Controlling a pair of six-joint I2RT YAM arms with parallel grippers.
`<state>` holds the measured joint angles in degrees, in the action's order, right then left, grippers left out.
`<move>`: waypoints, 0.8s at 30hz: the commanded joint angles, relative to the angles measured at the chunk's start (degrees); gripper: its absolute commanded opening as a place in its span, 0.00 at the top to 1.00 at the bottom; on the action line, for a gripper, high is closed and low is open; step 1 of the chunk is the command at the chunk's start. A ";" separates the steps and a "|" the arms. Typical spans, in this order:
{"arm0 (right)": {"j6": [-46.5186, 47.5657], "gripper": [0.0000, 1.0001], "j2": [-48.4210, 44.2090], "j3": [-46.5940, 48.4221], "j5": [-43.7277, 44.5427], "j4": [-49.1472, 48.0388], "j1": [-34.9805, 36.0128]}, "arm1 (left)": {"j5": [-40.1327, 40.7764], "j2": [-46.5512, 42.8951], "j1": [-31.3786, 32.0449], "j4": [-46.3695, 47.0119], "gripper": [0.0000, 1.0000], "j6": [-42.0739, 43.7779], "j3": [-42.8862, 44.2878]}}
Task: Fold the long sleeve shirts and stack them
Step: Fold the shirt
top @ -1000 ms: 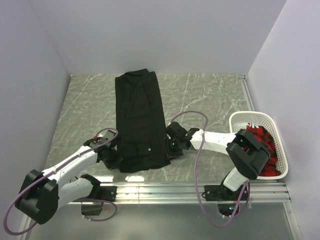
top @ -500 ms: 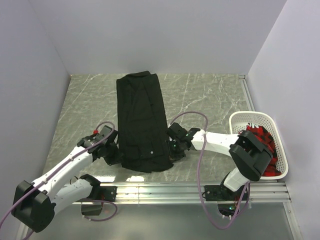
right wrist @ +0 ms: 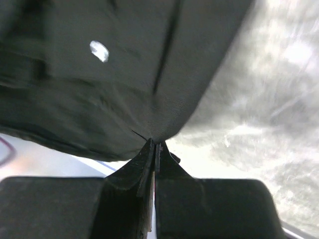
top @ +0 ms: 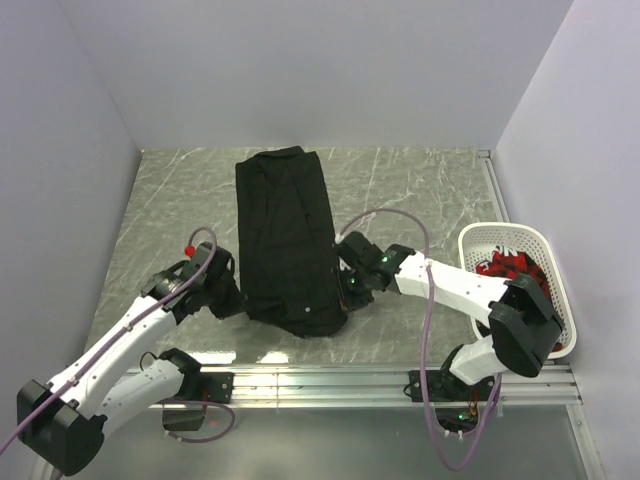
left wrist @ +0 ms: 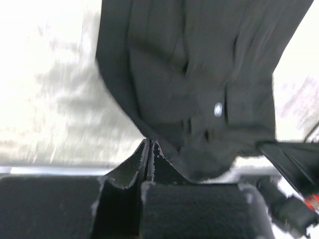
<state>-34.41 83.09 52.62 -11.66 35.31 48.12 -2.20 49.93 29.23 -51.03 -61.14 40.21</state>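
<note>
A black long sleeve shirt [top: 285, 235] lies as a long narrow strip down the middle of the marble table, collar end far. My left gripper [top: 238, 303] is shut on its near left corner. My right gripper [top: 345, 298] is shut on its near right corner. The near hem is lifted off the table between them. In the left wrist view the shirt [left wrist: 199, 79] hangs from the closed tips [left wrist: 149, 142], a pale button [left wrist: 218, 109] showing. In the right wrist view the cloth [right wrist: 114, 69] is pinched at the tips [right wrist: 155, 143], with a button [right wrist: 99, 50] above.
A white basket [top: 560, 300] holding red cloth [top: 515, 272] stands at the right edge of the table. Grey walls close the table on the left, back and right. A metal rail [top: 400, 378] runs along the near edge.
Both grippers have risen and moved away from the rail, carrying the shirt's near hem with them. The hem now hangs off the table and the strip looks shorter.
</note>
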 commanded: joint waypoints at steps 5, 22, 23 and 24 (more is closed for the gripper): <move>4.26 1.00 4.26 13.27 4.10 -3.49 -7.33 | 16.58 8.68 -0.67 15.42 1.00 1.90 6.62; 7.96 1.00 29.05 38.95 1.91 -10.35 -15.77 | 25.66 35.21 -11.92 39.16 1.00 6.74 19.29; 8.22 1.00 29.84 40.61 1.82 -10.44 -15.86 | 26.01 36.19 -12.01 39.51 1.00 6.83 20.43; 8.31 1.00 31.42 41.59 1.64 -10.18 -16.12 | 26.36 36.98 -12.18 39.86 1.00 7.00 21.05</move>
<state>-27.79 112.44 89.45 -9.52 27.62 32.84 21.65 85.54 17.41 -16.43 -55.79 57.49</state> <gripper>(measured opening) 0.009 0.012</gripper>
